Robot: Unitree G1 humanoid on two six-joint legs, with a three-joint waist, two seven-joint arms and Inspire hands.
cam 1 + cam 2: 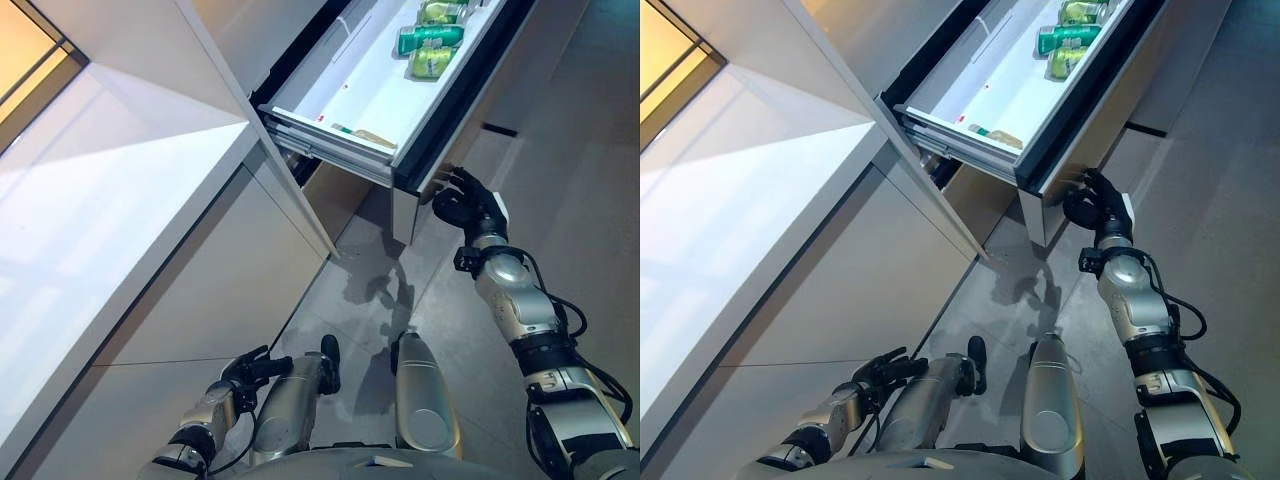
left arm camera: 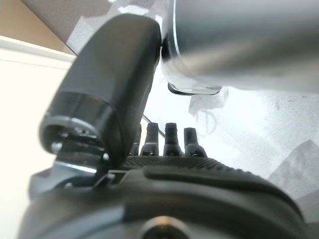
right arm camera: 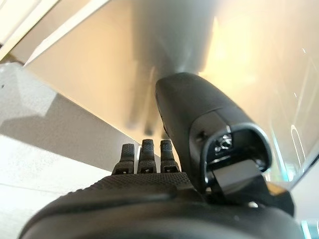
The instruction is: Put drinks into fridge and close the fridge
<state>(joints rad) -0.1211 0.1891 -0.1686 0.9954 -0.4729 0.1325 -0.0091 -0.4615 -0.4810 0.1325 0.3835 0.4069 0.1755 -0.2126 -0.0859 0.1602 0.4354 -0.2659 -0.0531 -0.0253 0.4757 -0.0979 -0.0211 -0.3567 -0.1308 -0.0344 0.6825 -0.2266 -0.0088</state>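
Right hand [image 1: 468, 205] fingers are straight and hold nothing, tips at the front panel of the open fridge drawer [image 1: 345, 95]. Left hand [image 1: 250, 370] hangs low and idle, fingers relaxed and empty. Green drinks [image 1: 430, 40] already lie inside the drawer; closing remains.

I see the fridge drawer [image 1: 340, 95] pulled well out from the cabinet front, white inside with a dark rim along its outer edge. At its far end lie the drinks [image 1: 432, 40]: green cans on their sides, close together, one with a darker teal label set crosswise between two paler ones. I count three, though the farthest is cut off by the frame edge, so there may be more. A small bottle rests near the drawer's near end.
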